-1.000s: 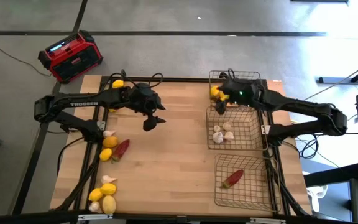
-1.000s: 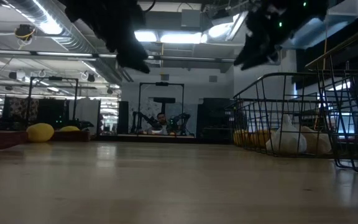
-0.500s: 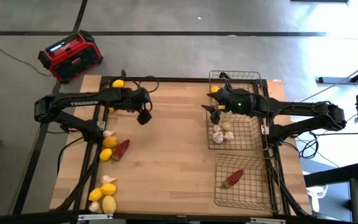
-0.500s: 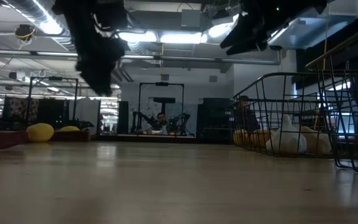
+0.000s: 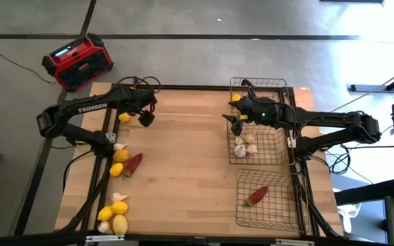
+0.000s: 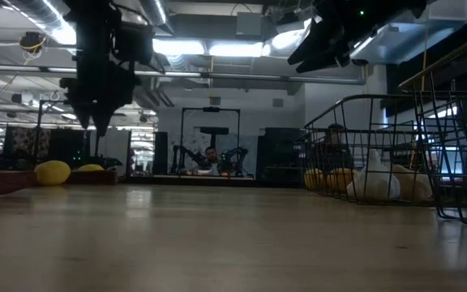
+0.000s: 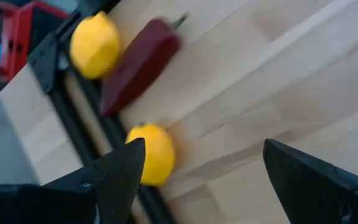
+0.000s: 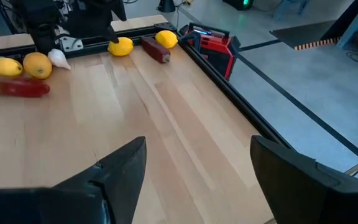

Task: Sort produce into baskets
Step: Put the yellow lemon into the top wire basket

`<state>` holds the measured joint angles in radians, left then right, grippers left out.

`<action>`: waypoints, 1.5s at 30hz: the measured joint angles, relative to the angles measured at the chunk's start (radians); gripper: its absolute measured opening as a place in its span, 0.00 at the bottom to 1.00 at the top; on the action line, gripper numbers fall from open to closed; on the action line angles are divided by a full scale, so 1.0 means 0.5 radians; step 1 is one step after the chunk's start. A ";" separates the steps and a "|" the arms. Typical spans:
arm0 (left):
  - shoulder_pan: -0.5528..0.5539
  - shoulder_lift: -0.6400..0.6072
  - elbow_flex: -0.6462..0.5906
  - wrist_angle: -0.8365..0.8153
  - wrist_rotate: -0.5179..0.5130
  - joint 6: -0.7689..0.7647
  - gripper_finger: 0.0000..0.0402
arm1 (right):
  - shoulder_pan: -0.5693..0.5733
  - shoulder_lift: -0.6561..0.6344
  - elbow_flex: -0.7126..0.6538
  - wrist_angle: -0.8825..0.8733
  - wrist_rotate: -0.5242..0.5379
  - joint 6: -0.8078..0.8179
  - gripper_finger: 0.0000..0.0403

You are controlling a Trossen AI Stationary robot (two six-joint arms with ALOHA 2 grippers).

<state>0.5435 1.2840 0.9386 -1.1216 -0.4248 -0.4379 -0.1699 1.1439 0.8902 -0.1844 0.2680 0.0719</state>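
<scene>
- Since the earlier picture, the left gripper (image 5: 144,117) has swung back from the middle of the table (image 5: 183,171) toward its far left corner; the right gripper (image 5: 236,123) has slid from the far basket (image 5: 279,85) to the near edge of it and has held there.
- The left gripper hangs above the board beside a lemon (image 5: 124,117), fingers spread wide and empty; its wrist view shows that lemon (image 7: 151,154) against the black frame rail (image 7: 73,118), with a dark red chili (image 7: 138,62) and a second lemon (image 7: 95,45) beyond.
- The right gripper hovers over the seam between the far and middle baskets, jaws apart, holding nothing.
- Three square wire-mesh baskets line the right side: the far one holds a lemon (image 5: 236,98), the middle basket (image 5: 276,137) four white garlic bulbs (image 5: 243,146), the near basket (image 5: 282,205) one red chili (image 5: 256,197).
- Still unsorted on the left edge: roughly seven lemons, three garlic bulbs and two chilies; the exact count is hard to make out.
- The table is pale wooden plank; a boxy red-and-black radio (image 5: 76,61) sits on the floor beyond it.
- In the low view a person (image 6: 211,156) sits far back in the room.
</scene>
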 joint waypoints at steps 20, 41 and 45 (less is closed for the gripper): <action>0.488 0.461 0.001 -0.139 0.065 0.258 0.80 | -0.001 0.000 -0.003 -0.062 -0.007 0.004 0.70; 0.677 0.823 0.000 -0.048 0.109 0.382 0.79 | -0.001 0.001 -0.003 -0.072 -0.013 0.003 0.70; 0.706 0.823 0.000 -0.007 0.197 0.398 0.73 | -0.001 0.001 -0.003 -0.072 -0.013 0.003 0.70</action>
<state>0.8967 1.6955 0.9386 -1.1251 -0.3263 -0.2387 -0.1703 1.1442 0.8886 -0.2203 0.2615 0.0734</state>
